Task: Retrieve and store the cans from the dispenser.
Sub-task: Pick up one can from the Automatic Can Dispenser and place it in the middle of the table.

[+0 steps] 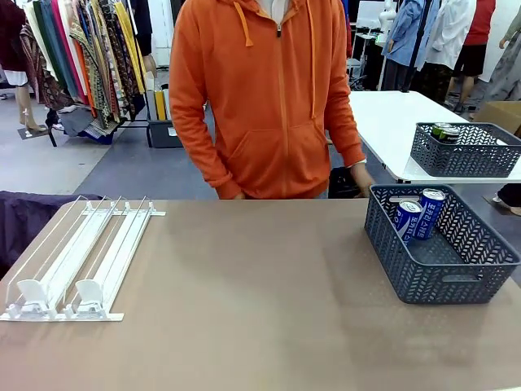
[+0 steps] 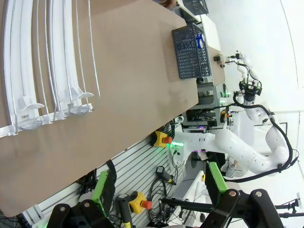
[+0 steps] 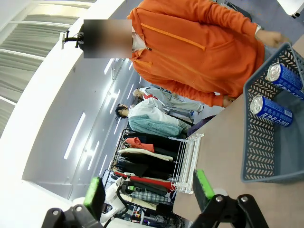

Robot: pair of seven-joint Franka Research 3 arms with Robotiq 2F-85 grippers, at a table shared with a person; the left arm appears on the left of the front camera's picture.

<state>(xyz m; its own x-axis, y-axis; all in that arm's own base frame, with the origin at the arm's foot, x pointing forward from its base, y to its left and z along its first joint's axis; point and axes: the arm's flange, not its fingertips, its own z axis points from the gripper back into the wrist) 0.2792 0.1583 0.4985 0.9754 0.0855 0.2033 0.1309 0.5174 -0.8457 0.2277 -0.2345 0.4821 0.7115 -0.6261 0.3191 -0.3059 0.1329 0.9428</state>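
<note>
The dispenser (image 1: 77,261), a flat white rack of clear rail lanes, lies on the brown table at the left, its lanes empty and the pusher plates at the near end. Two blue cans (image 1: 409,220) (image 1: 431,213) lean inside the grey basket (image 1: 444,277) at the right. In the left wrist view my left gripper (image 2: 159,183) is open, off the table's near edge, with the dispenser (image 2: 47,61) beyond it. My right gripper (image 3: 149,189) is open and raised, looking at the basket (image 3: 259,142), the cans (image 3: 270,110) and the dispenser (image 3: 187,159).
A person in an orange hoodie stands at the far edge, one hand (image 1: 362,175) by the basket's far corner. A second grey basket (image 1: 464,151) with dark cans sits on a white table behind. The right arm (image 2: 247,142) is folded back off the table.
</note>
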